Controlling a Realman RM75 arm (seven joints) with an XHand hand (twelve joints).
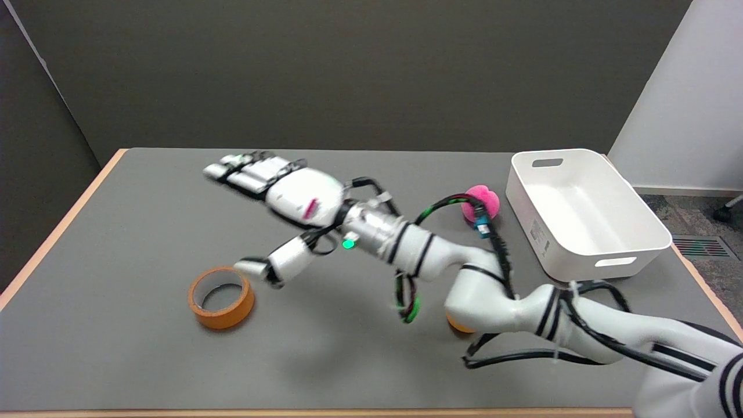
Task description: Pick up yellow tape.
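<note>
**Right hand spread above the worktop, yellow tape lying flat at lower left**

The yellow tape (221, 297) is an orange-yellow roll resting flat on the grey worktop (145, 360), in the left half of the head view and toward the near edge. Its central hole faces upward, so the roll's axis stands roughly vertical; as a ring, it has no evident long axis across the surface. The dark inner wall of the core is visible through the opening.

The right hand (284, 200) reaches in on the white arm from the lower right and is held above the worktop, palm side down, beyond and to the right of the roll. Its fingers (241, 170) are extended toward the upper left and lie close together, while the thumb (273, 264) juts downward and to the left, its tip just beside the roll's upper right rim. Whether the thumb tip touches the roll cannot be told. The hand is spread wide and holds nothing.

A white bin (583, 212) stands at the right side of the worktop, its long side running from far left to near right; its visible interior shows only bare white floor. A pink object (484, 200) sits just left of the bin. A small orange object (458, 325) shows partly beneath the arm.
</note>
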